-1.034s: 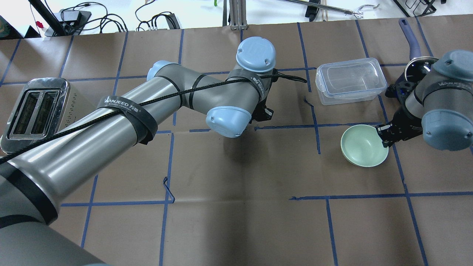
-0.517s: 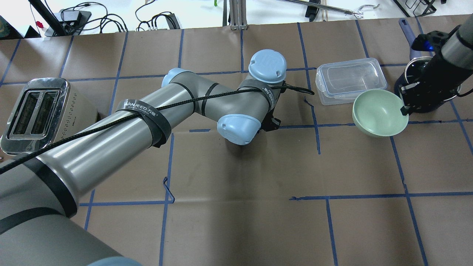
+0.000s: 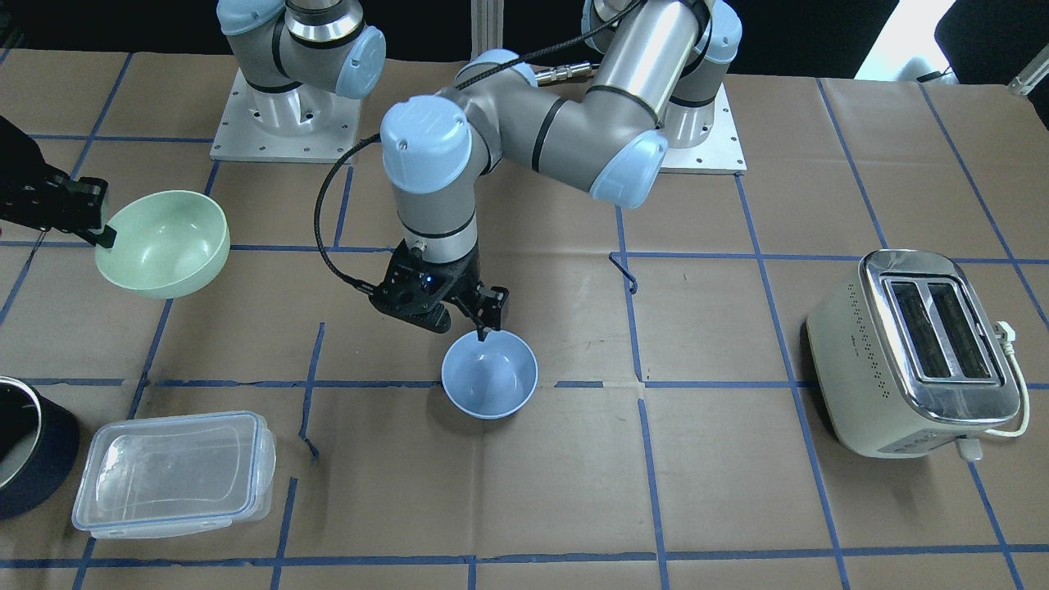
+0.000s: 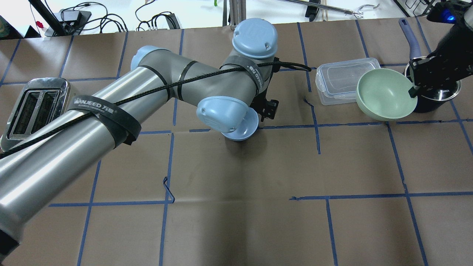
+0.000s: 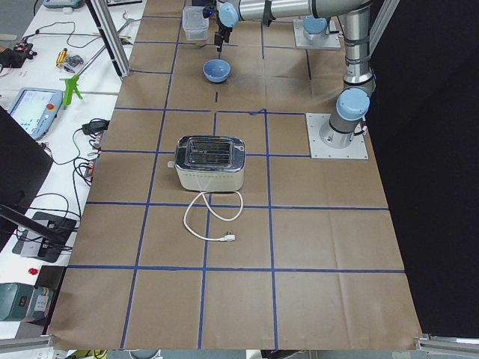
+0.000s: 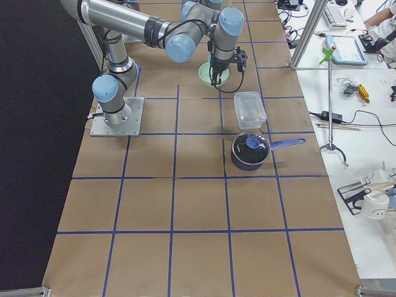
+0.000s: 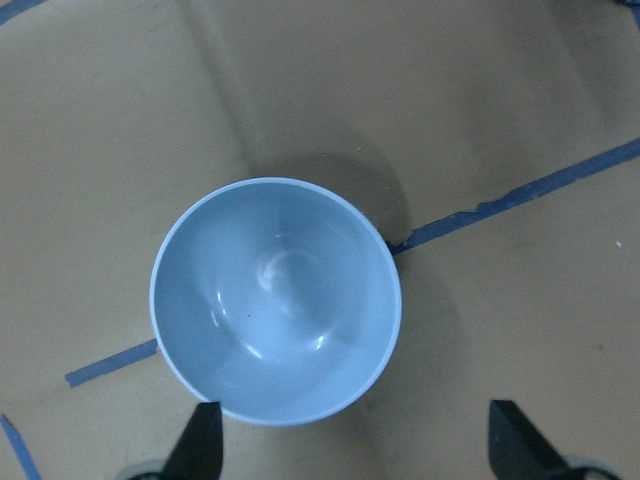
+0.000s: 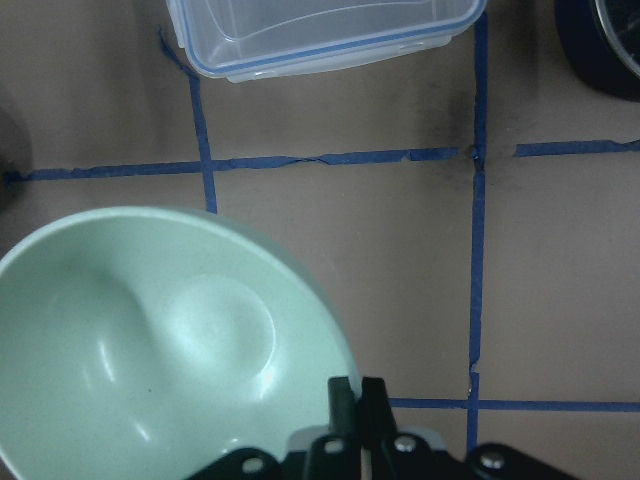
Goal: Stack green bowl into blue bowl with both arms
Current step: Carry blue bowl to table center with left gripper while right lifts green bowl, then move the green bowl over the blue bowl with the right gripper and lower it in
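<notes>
Nearest the robot's edge of the table (image 3: 737,492), toward its right end, the right gripper (image 3: 102,233) is pinching the rim of the green bowl (image 3: 164,238) with its fingers drawn tight together. It is holding the bowl clear of the surface and tipped a little. A grip at the rim is leaving the bowl's underside free, which suits lowering it into another bowl.

Further out, about midway between the two long edges and near the centre of the table's length, the blue bowl (image 3: 489,381) is sitting upright with its mouth open to receive. The left gripper (image 3: 467,324) is hanging over the robot-side rim with its fingers (image 7: 205,445) spread wide and holding nothing. Whether it is coming to that bowl or leaving it I cannot tell. Whether a fingertip is touching the rim I cannot tell either. The two bowls are well apart, so the stacking is not yet done.

At the left end, the toaster (image 3: 918,352) is standing well out of the way.

Farthest out, toward the far right corner, the clear container (image 3: 172,471) and the dark pot (image 3: 24,447) are lying beside each other, off the path between the bowls.
</notes>
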`<state>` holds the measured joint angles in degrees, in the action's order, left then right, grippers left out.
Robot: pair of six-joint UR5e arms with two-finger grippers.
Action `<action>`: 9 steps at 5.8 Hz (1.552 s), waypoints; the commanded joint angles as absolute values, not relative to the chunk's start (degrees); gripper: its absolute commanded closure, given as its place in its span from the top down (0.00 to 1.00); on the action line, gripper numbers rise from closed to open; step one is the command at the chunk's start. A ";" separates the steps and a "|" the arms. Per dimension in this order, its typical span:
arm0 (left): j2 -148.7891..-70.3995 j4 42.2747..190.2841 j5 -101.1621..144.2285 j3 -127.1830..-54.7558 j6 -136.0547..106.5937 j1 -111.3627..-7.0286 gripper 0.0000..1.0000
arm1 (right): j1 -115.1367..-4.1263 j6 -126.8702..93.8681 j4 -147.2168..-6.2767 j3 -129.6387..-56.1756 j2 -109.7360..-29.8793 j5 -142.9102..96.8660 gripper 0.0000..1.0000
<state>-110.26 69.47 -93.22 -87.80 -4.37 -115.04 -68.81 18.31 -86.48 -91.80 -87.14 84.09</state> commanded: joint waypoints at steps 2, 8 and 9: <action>-96.72 90.02 -89.38 -88.23 -3.18 -101.74 0.97 | -79.32 2.80 -90.75 -91.93 -85.18 82.97 0.04; -91.06 92.99 -90.00 -87.27 -1.85 -92.73 0.98 | -106.69 -34.62 -110.30 -92.10 -73.76 81.04 0.04; -91.05 91.34 -90.00 -87.88 -1.85 -92.90 0.98 | -106.70 -34.19 -110.48 -92.46 -71.22 81.21 0.05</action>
<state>-91.17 92.45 -89.95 -87.46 -1.89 -92.92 -106.25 -33.98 -110.00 -92.12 -73.33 81.20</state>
